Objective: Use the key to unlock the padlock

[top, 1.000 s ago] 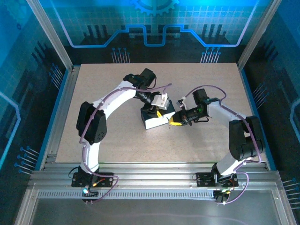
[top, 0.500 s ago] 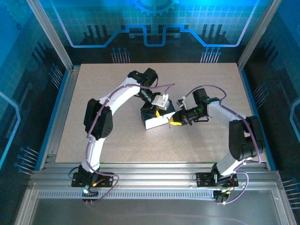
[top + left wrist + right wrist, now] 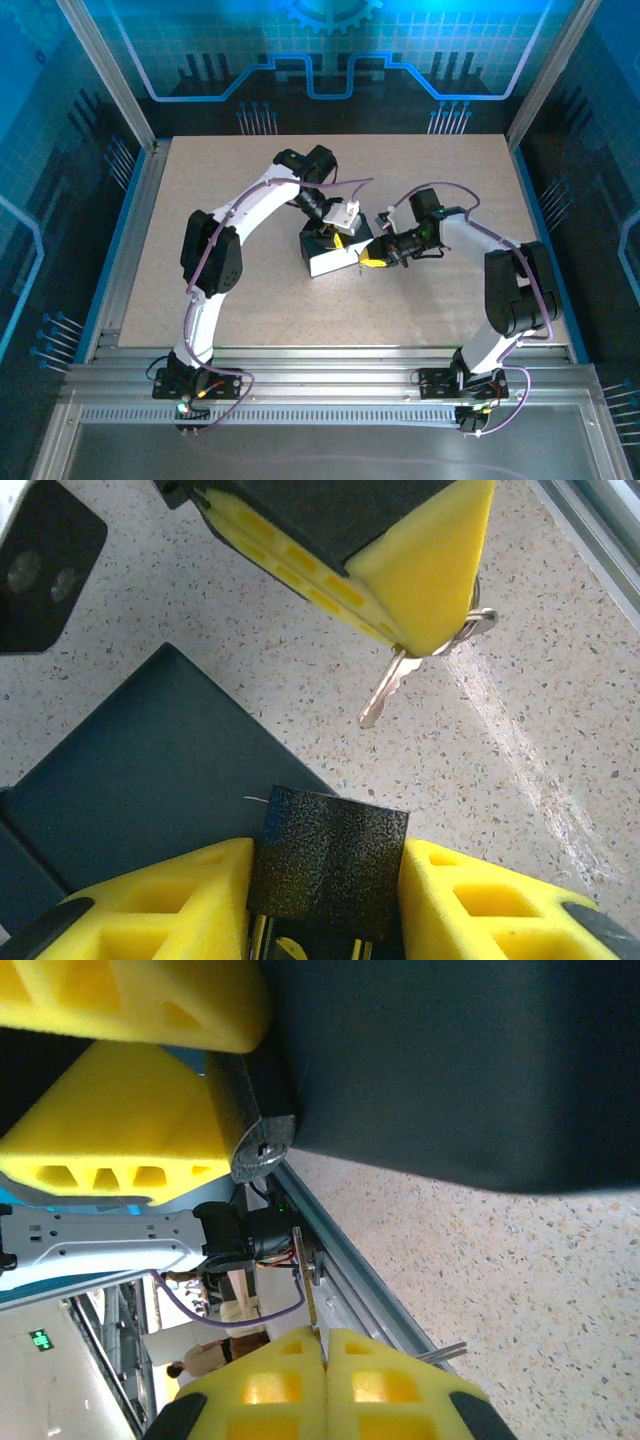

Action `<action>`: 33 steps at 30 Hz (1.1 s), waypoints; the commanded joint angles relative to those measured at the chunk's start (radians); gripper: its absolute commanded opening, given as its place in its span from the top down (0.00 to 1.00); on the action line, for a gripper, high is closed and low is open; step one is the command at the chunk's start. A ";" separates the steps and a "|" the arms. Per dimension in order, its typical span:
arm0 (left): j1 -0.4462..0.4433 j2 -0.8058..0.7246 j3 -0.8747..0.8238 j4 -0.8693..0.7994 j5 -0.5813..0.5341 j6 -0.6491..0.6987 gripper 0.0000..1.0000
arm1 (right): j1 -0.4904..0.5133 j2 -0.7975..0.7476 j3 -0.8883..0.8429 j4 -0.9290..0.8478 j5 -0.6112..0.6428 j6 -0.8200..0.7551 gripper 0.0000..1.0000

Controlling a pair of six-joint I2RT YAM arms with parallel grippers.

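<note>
Left arm (image 3: 250, 200) swung in; left fingers (image 3: 170, 905) clamp padlock (image 3: 328, 850) body over dark blue tin (image 3: 150, 780), middle of desk (image 3: 450, 180); right fingers (image 3: 420, 570) pinched shut on key (image 3: 385, 685) head, tip just short of padlock. Key looks tiny, stiff, light, may twist in foam; grip head.

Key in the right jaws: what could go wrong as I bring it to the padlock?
1. The key sticks out slanted from the right jaws, which pinch it near its head. Pressing it on the padlock could twist it in the foam.
2. Its tip is not yet at the keyhole. A missed entry could shove the padlock out of the left jaws.
</note>
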 commanded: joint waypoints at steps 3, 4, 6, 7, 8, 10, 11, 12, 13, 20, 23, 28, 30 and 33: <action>-0.006 -0.046 -0.087 -0.004 0.028 0.019 0.60 | 0.000 0.024 0.045 0.020 -0.078 0.034 1.00; -0.004 -0.049 -0.098 0.005 0.029 0.014 0.60 | 0.003 0.028 0.046 0.024 -0.083 0.034 1.00; -0.002 -0.058 -0.118 0.021 0.029 0.011 0.60 | 0.006 0.033 0.039 0.038 -0.093 0.037 1.00; -0.002 -0.060 -0.125 0.031 0.032 0.007 0.60 | 0.005 0.036 0.036 0.041 -0.097 0.035 1.00; -0.002 -0.062 -0.131 0.035 0.034 0.005 0.60 | 0.006 0.041 0.033 0.047 -0.101 0.035 1.00; 0.000 -0.062 -0.136 0.040 0.036 0.002 0.60 | 0.007 0.052 0.026 0.058 -0.105 0.037 1.00; 0.001 -0.062 -0.139 0.045 0.038 0.000 0.60 | 0.009 0.056 0.023 0.062 -0.109 0.037 1.00; 0.001 -0.065 -0.144 0.049 0.037 -0.001 0.60 | 0.011 0.059 0.020 0.066 -0.112 0.038 1.00; 0.000 -0.067 -0.148 0.054 0.038 -0.003 0.60 | 0.013 0.062 0.018 0.070 -0.112 0.038 1.00; 0.006 -0.070 -0.153 0.064 0.044 -0.008 0.60 | 0.014 0.070 0.000 0.097 -0.124 0.040 1.00; 0.006 -0.071 -0.155 0.066 0.045 -0.009 0.60 | 0.020 0.071 -0.013 0.118 -0.128 0.049 1.00; 0.006 -0.071 -0.158 0.075 0.058 -0.010 0.59 | 0.029 0.086 0.000 0.126 -0.131 0.051 1.00; 0.006 -0.071 -0.160 0.077 0.058 -0.011 0.59 | 0.029 0.088 0.005 0.131 -0.131 0.052 1.00; 0.006 -0.072 -0.163 0.078 0.056 -0.012 0.59 | 0.031 0.088 0.007 0.137 -0.133 0.055 1.00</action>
